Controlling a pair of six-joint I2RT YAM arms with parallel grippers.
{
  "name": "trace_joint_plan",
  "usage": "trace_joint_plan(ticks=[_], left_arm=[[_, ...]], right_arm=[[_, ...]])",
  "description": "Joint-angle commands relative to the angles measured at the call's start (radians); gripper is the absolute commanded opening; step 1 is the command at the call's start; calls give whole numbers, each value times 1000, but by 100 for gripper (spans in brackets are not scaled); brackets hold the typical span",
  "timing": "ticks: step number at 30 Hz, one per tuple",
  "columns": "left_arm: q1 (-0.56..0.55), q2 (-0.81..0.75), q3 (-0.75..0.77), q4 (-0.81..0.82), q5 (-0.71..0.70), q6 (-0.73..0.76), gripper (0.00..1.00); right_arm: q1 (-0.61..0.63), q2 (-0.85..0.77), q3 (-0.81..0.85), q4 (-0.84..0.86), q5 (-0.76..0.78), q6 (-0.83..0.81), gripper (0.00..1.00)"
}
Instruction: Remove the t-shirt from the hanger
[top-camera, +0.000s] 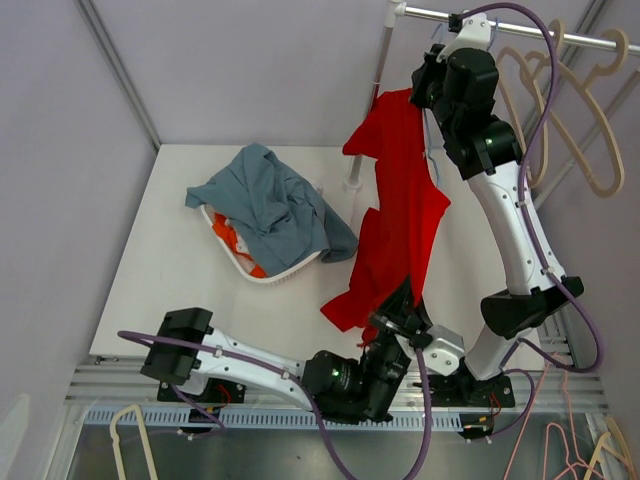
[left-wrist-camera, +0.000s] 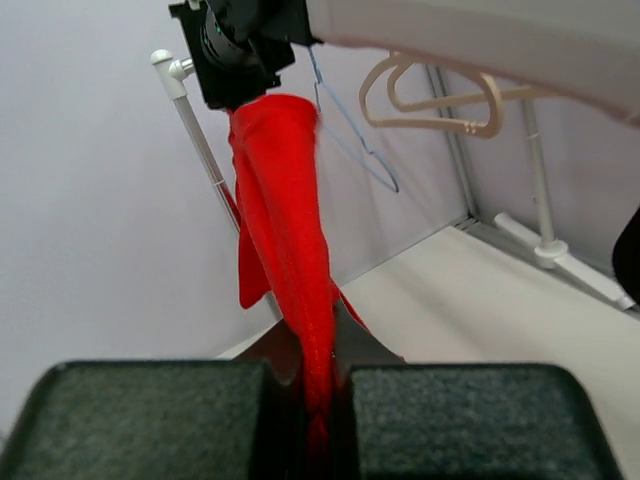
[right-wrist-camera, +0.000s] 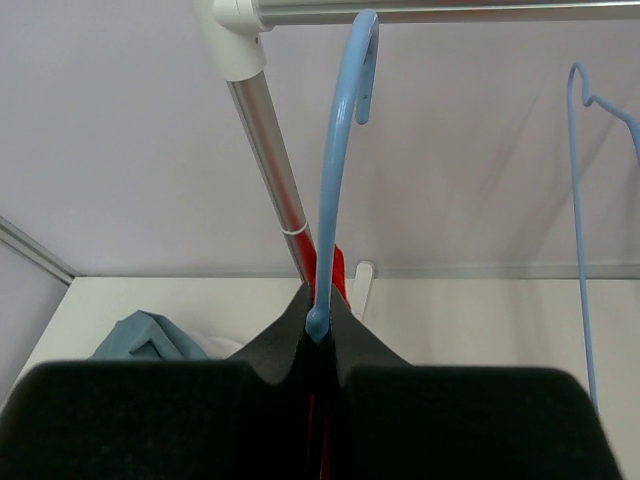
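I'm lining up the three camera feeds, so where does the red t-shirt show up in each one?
Top external: the red t-shirt hangs right of centre, below the rail.
Left wrist: centre, running down into the left gripper.
Right wrist: only a red sliver behind the blue hanger, above the right gripper.
Shared landmark: the rack's white upright pole, beside the shirt in all three.

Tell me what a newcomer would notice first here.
The red t-shirt stretches from the rail at back right down toward the front, where the left gripper pinches its lower end. Up top, the right gripper clamps the blue hanger by its neck. At left, a basket holds a grey garment.
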Motion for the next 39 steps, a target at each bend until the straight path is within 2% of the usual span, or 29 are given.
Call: trace_joint_plan(ticks=[1,3,5,11,12,14,17,20,24,28,31,33,34,36,37,38,39], left_arm=[[-60,-10,63,224,113,-25,1],[-69,-36,69,133,125,-98,1],[-71,-65,41,122,124,-120,1],[-68,-72,-95,284,55,-45,1],[-68,-75,-160,302,43,-54,1],[-62,-88,-222,302,4,-130,1],[-39,-121,-392,302,-39,-238,1],[-5,-145,-458,302,-77,-279,1],[105,-177,-443,300,-95,-258,1],[289,-156,-321,302,-89,-171,1],[363,-150,-233,277,-65,-140,1],[444,-150,-151,172,-54,-221,1],[496,-154,-135,-2,-48,-273,1],[552,-195,-68,-290,-4,-588,1],[608,-220,-49,-720,36,-743,1],[645,-243,8,-942,167,-1094,1],[689,-275,52,-1106,240,-1234,1]], right_arm=[[-21,16,45,144,46,-23,0],[-21,17,43,141,46,-20,0],[-24,14,45,138,37,-15,0],[-26,-4,96,104,32,-24,0],[-27,-3,115,90,21,-24,0],[-27,-1,170,47,12,-23,0],[-27,-12,212,9,6,-30,0],[-27,-47,213,-31,-5,-27,0],[-27,-105,178,-92,-34,23,0],[-26,-203,111,-182,-71,68,0],[-18,-254,66,-258,-94,80,0],[-10,-297,66,-311,-98,80,0],[-10,-311,69,-363,-103,80,0],[-10,-346,77,-425,-106,74,0],[-10,-358,81,-434,-100,73,0],[-10,-371,80,-439,-95,66,0],[-10,-397,75,-425,-77,60,0]])
